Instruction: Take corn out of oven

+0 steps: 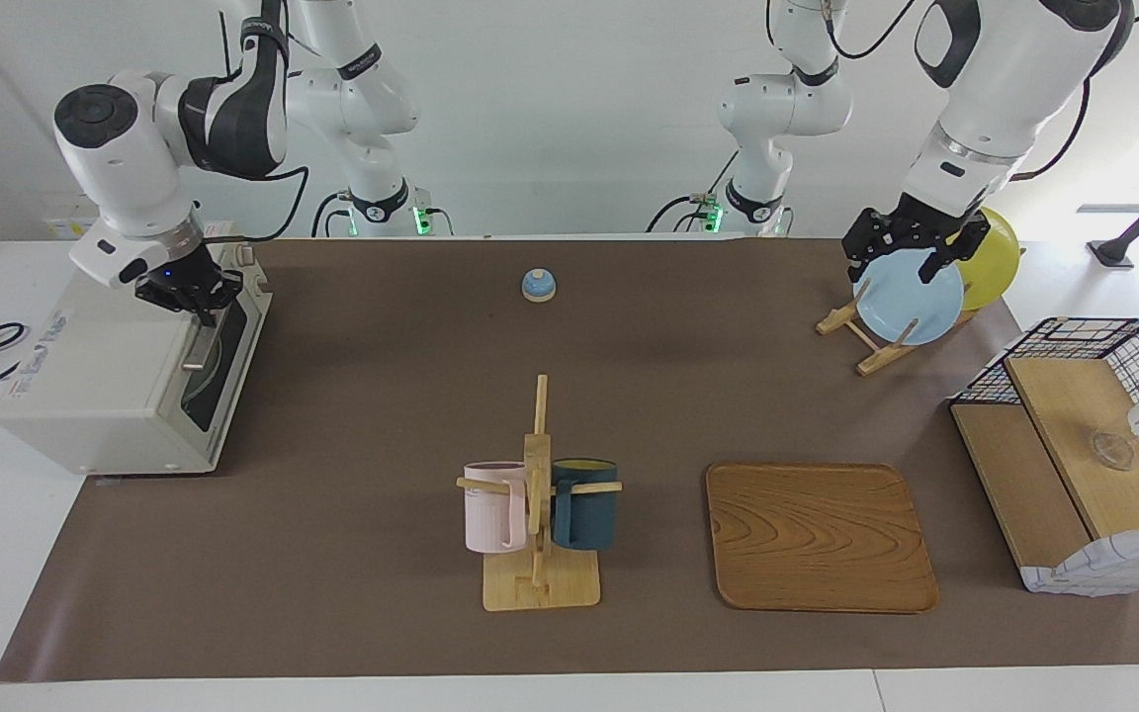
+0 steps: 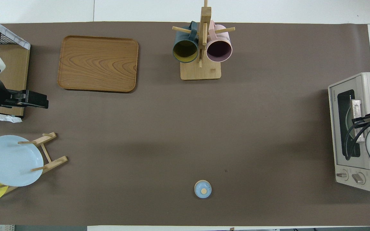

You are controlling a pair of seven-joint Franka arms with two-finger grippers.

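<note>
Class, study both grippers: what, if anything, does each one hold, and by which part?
The right gripper is shut on the oven's silver door handle, near its middle. The left gripper, open near the plate rack, holds nothing.

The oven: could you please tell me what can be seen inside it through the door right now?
Through the oven's shut dark glass door only a curved wire shape shows. No corn is visible; the right gripper, shut on the door handle, covers part of the glass.

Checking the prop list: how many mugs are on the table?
2, both hanging on the wooden mug rack: a pink mug and a dark blue mug. None seem hidden.
</note>
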